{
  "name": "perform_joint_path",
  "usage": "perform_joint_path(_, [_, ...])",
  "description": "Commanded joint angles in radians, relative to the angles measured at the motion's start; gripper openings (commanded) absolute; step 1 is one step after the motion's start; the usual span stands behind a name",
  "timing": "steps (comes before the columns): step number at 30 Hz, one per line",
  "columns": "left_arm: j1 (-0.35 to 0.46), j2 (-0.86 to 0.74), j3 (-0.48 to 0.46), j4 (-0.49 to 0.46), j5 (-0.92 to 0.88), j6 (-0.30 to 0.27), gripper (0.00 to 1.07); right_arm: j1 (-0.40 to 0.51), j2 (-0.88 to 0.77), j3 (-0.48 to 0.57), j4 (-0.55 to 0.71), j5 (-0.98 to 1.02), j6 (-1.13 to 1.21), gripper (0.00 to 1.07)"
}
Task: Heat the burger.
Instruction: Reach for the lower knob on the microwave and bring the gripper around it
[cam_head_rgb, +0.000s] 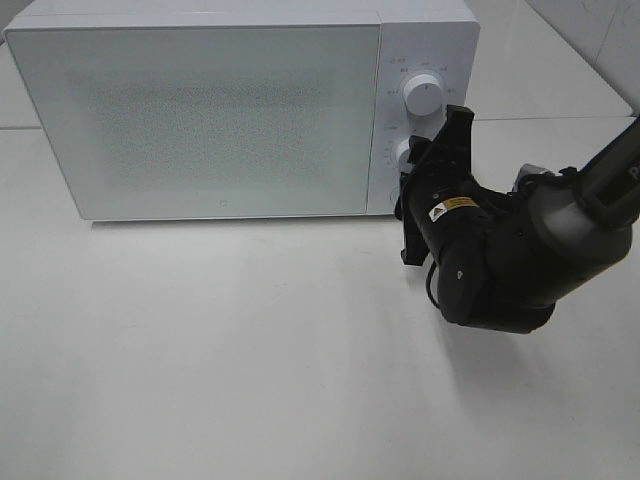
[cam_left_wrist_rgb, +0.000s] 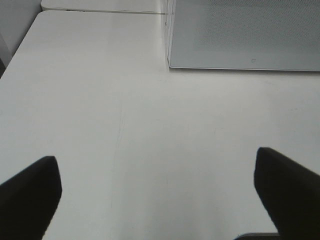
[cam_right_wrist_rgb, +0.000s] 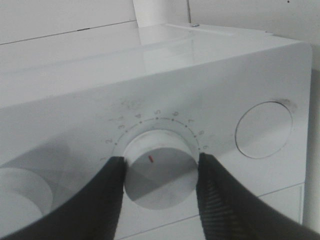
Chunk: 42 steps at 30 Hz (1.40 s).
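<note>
Right pincer (cam_right_wrist_rgb: 160, 162) clamps the microwave's (cam_head_rgb: 200, 110) lower dial (cam_right_wrist_rgb: 157, 180) while left pincer (cam_left_wrist_rgb: 155, 157) gapes wide above the table (cam_left_wrist_rgb: 100, 100).

Microwave (cam_head_rgb: 200, 110), upper left of frame: white; door finely speckled grey. Dial (cam_right_wrist_rgb: 159, 170): white, red mark, grey numerals around. Table (cam_head_rgb: 200, 350): plain white. Right arm (cam_head_rgb: 500, 260), centre right: black, yellow warning label.

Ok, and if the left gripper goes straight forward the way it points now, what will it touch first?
Most likely the bare white table: the open left gripper tilts down at it, with nothing lying between. The microwave stands further on; depth is unclear, so I cannot be sure.
</note>
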Motion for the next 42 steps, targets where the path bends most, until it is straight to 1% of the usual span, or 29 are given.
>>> perform_joint_path(1, [0.0,-0.015,0.002,-0.005,-0.009,-0.001,1.0,0.011,-0.003,-0.018,-0.092,-0.182,0.029,0.14])
perform_joint_path(19, [0.0,-0.007,0.002,-0.005,-0.009,-0.001,1.0,0.011,-0.003,-0.028,-0.069,-0.182,0.02,0.19])
perform_joint_path(29, [0.0,-0.007,0.002,-0.005,-0.009,-0.001,1.0,0.011,-0.003,-0.028,-0.025,-0.181,0.017,0.23])
perform_joint_path(34, [0.0,-0.007,0.002,-0.005,-0.009,-0.001,1.0,0.011,-0.003,-0.028,0.0,-0.181,0.014,0.28])
perform_joint_path(36, [0.0,-0.007,0.002,-0.005,-0.009,-0.001,1.0,0.011,-0.003,-0.028,0.008,-0.181,0.008,0.33])
perform_joint_path(42, [0.0,-0.007,0.002,-0.005,-0.009,-0.001,1.0,0.011,-0.003,-0.028,0.024,-0.181,-0.036,0.39])
